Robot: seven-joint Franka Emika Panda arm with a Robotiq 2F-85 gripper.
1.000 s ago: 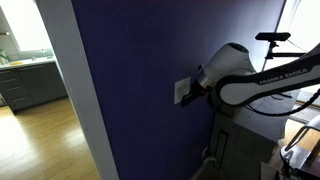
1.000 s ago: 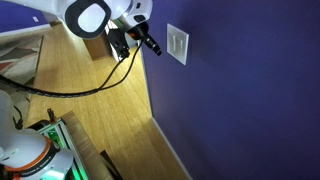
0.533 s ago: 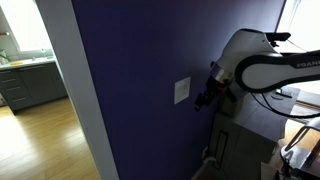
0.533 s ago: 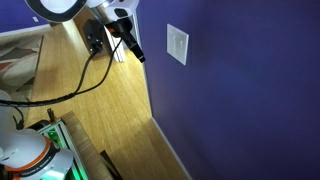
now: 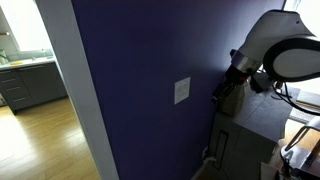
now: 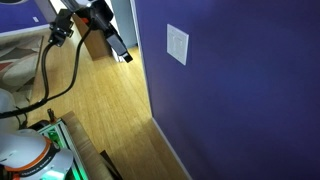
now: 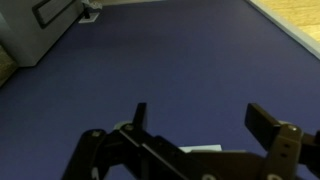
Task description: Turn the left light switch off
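1. Robotiq gripper (image 7: 200,128) faces the dark purple wall (image 7: 170,60) in the wrist view, its two black fingers (image 7: 266,122) spread apart with nothing between them.
2. Mounted on that wall, the left light switch (image 5: 179,91) is the left half of a small white switch plate (image 6: 177,44).
3. Seen in both exterior views, the gripper is off the wall, near the plate but not touching it.
4. Wooden floor (image 6: 100,110) runs below, and a white door frame (image 5: 68,90) opens onto grey kitchen cabinets (image 5: 25,85).
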